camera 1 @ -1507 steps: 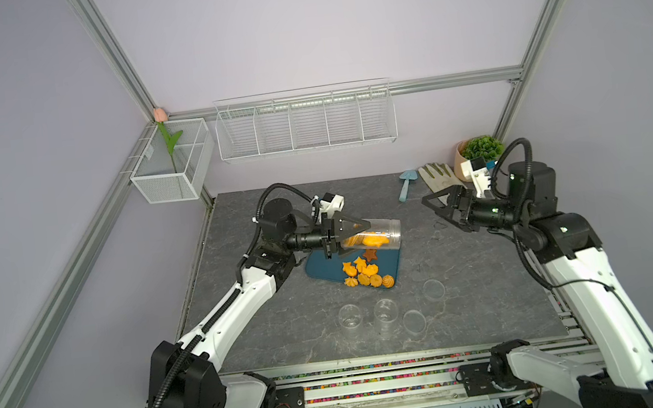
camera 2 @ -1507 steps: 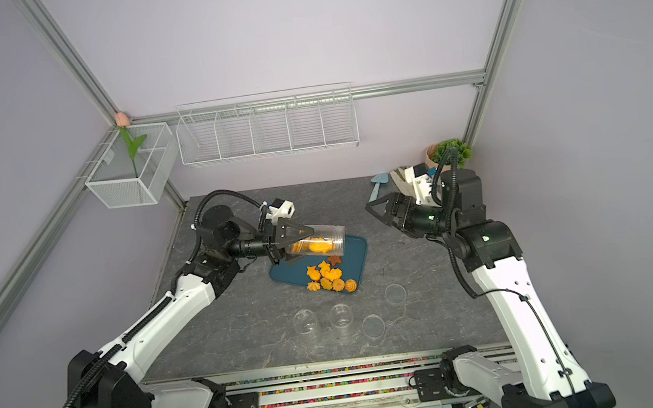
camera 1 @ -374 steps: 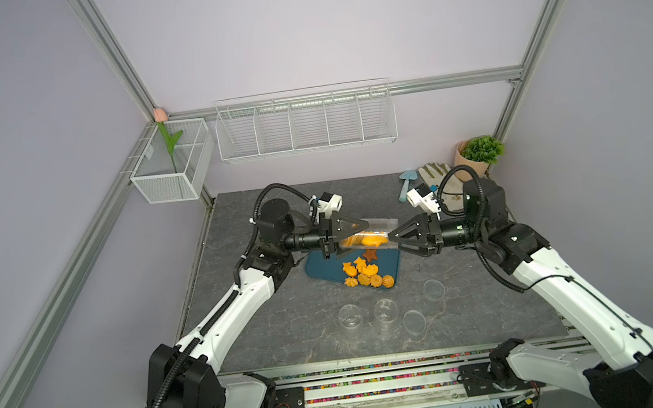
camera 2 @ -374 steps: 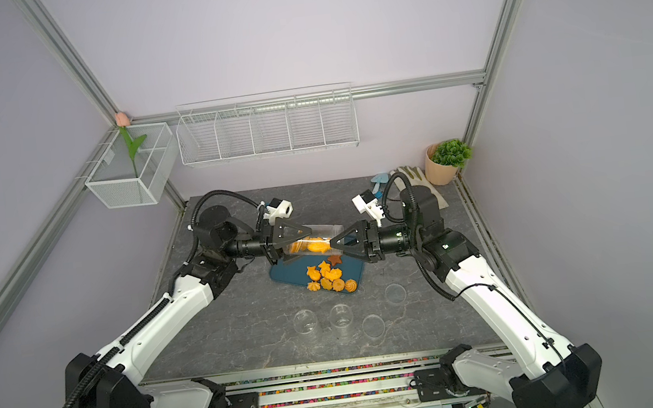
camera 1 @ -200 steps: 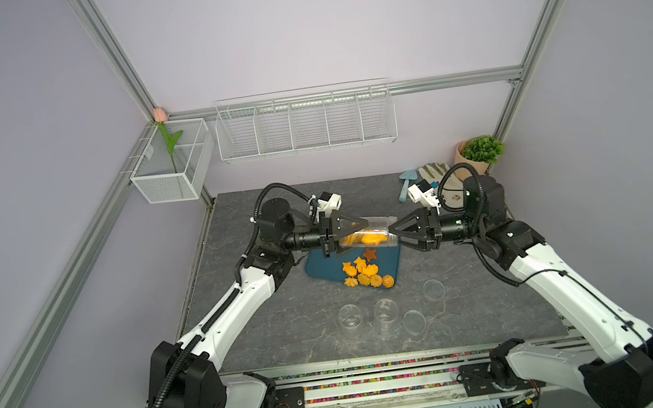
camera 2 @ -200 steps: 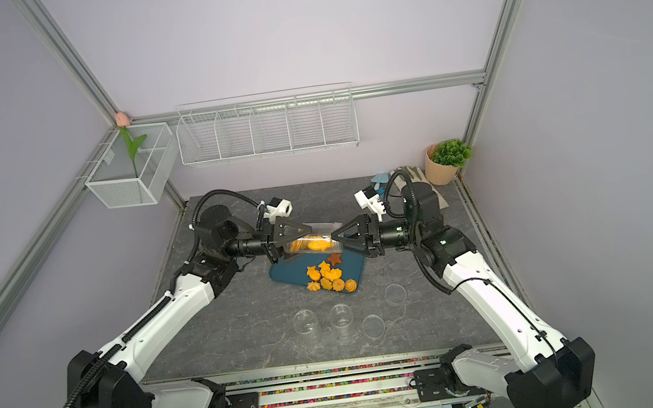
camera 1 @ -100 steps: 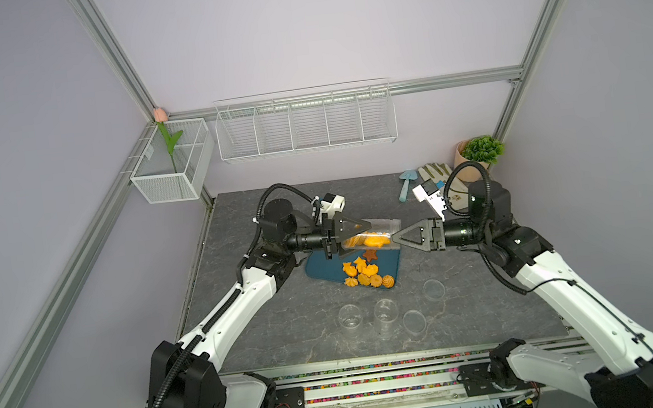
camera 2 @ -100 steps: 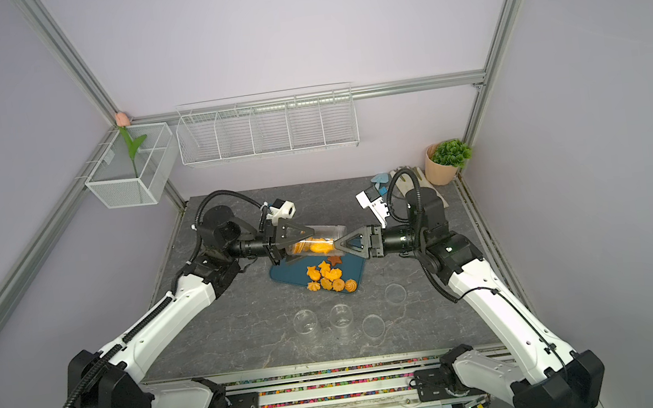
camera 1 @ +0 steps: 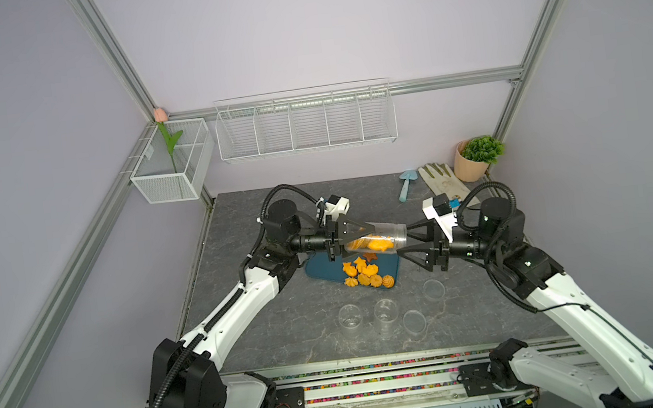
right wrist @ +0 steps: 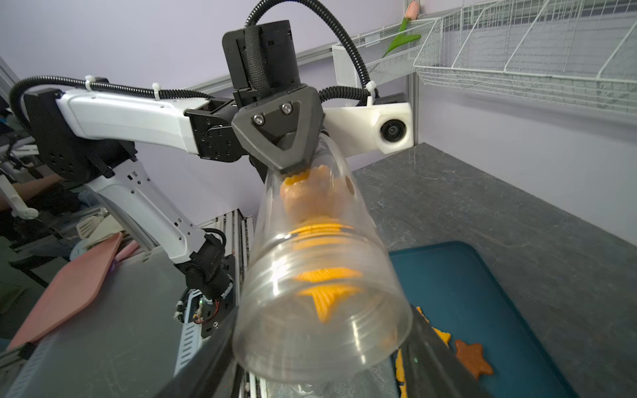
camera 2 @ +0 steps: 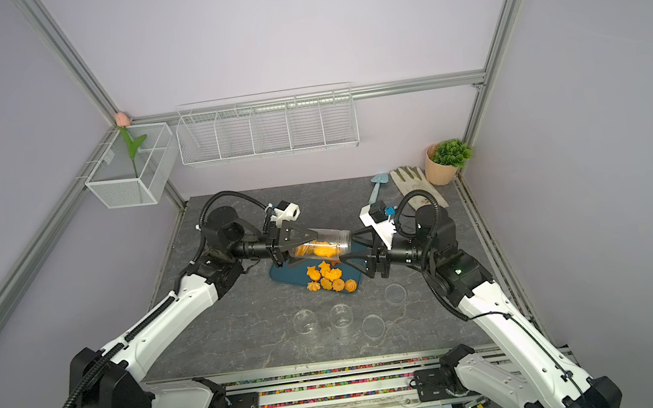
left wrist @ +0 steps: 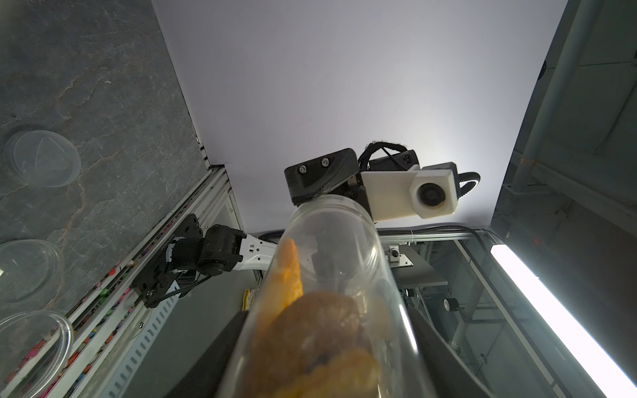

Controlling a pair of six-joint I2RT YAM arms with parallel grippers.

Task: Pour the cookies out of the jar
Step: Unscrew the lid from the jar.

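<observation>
A clear jar (camera 1: 379, 241) (camera 2: 321, 247) hangs on its side above the blue tray (camera 1: 320, 270), mouth towards the right arm. My left gripper (camera 1: 358, 243) (left wrist: 327, 327) is shut on its closed end. At the threaded mouth, my right gripper (camera 1: 403, 241) (right wrist: 322, 320) has one finger against each side of the rim. Several orange cookies (camera 1: 371, 245) (right wrist: 324, 296) lie inside the jar. A heap of cookies (camera 1: 366, 273) sits on the tray below, with a brown star (right wrist: 472, 358) among them.
Two empty clear jars (camera 1: 350, 320) (camera 1: 385, 316) stand near the front edge, with two clear lids (camera 1: 433, 289) (camera 1: 414, 322) beside them. A blue trowel (camera 1: 406, 185), a glove (camera 1: 441, 181) and a potted plant (camera 1: 474, 159) sit at the back right. Wire baskets hang on the back wall.
My right arm has swung in from the back right to the jar's mouth. Over the last second it has shifted slightly at the rim. The left arm still holds the jar level.
</observation>
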